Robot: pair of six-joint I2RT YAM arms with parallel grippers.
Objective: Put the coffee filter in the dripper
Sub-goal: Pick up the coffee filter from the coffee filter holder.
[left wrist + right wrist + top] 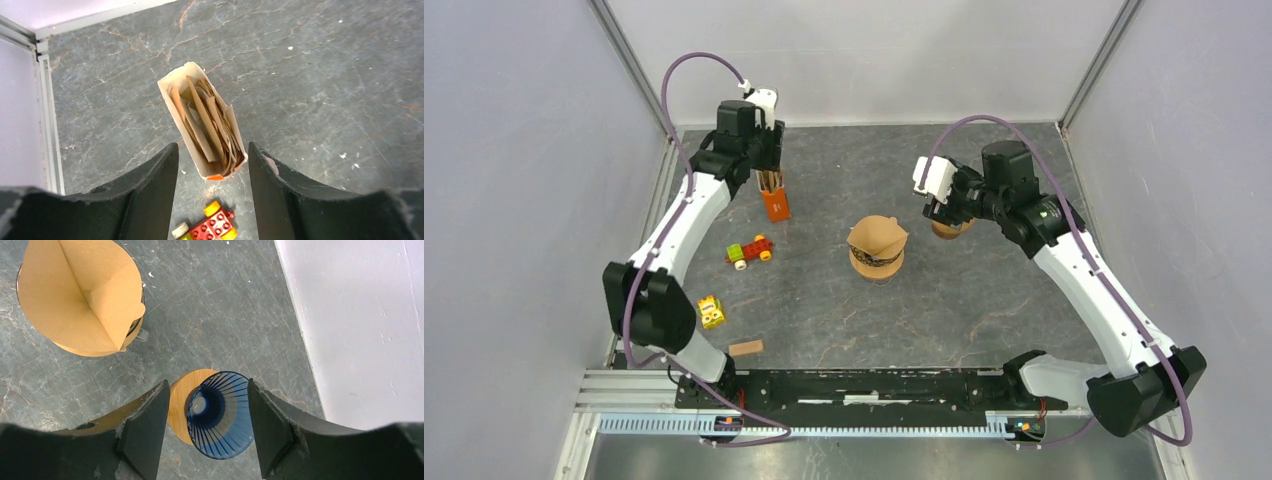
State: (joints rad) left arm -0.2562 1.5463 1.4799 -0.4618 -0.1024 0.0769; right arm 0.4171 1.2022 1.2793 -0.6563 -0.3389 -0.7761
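The ribbed blue glass dripper (220, 415) hides part of its round wood base (180, 410). The paper filter (80, 295) is a brown cone. The left gripper (212, 150) and right gripper (207, 386) jaws are spread.

The left arm (679, 225) starts at the near left, doubles back at a dark elbow (649, 303) and runs its white forearm toward the far left. Its wrist is bent over so the left gripper (770, 172) points down. In the left wrist view its two dark fingers (150, 185) stand well apart, the jaws spread wide.

The right arm (1092, 285) mirrors it (elbow low at the near right, white forearm slanting inward and away). Its black wrist (1014, 185) is tipped so the right gripper (942, 212) faces down. From the right wrist camera its fingers (145, 430) are likewise parted, jaws wide.
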